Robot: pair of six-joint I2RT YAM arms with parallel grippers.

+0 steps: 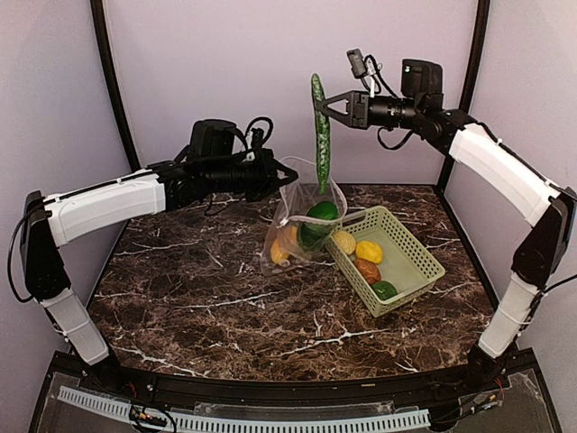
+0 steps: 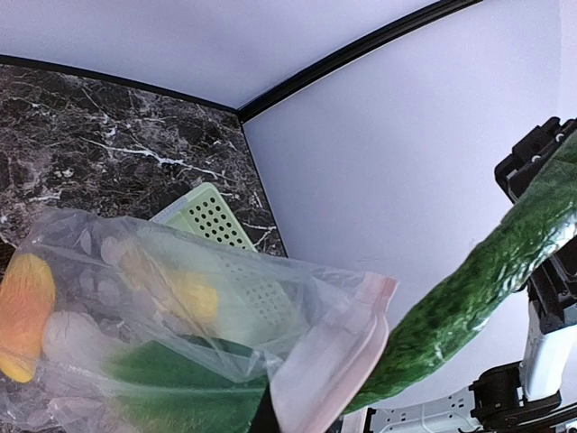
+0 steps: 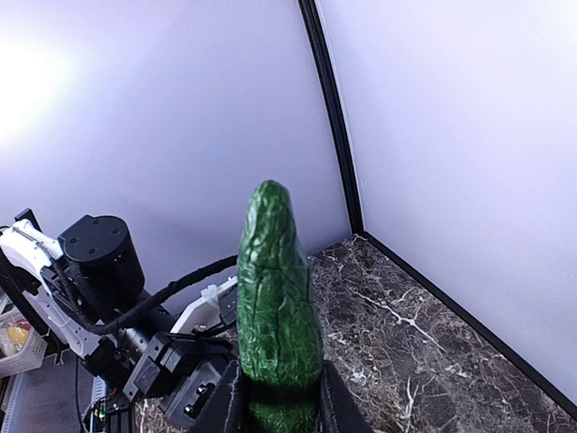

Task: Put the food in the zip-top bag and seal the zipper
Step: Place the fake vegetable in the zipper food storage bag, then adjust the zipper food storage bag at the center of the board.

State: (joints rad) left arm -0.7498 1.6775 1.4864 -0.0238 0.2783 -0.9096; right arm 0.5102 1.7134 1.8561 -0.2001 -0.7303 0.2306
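Zip-top bag (image 2: 135,271) sits right up against the left wrist lens, filling the lower left of that frame. Zipper (image 2: 356,329) runs as a pinkish strip down the mouth edge at lower centre, unsealed, mouth gaping.

Through the plastic: orange piece (image 2: 22,311) at far left, green bok choy (image 2: 180,392) along the bottom.

Overhead view:
- left gripper (image 1: 287,180) closed, pinching the bag's top edge at frame centre. Bag hangs from it, bottom resting on the counter (image 1: 207,298).
- right gripper (image 1: 329,106) clamped on a long cucumber (image 1: 321,135) near its top end, upper centre of frame. Cucumber hangs near vertical, lower tip down at the bag mouth. Left wrist view hides the tip behind the zipper edge, so can't tell how far in it is.
- light-green basket (image 1: 410,262) on the counter just right of the bag, the two look to be touching. Inside it: two lemons (image 1: 368,251), a brown potato (image 1: 366,270), a green pepper (image 1: 385,290) at the near corner.
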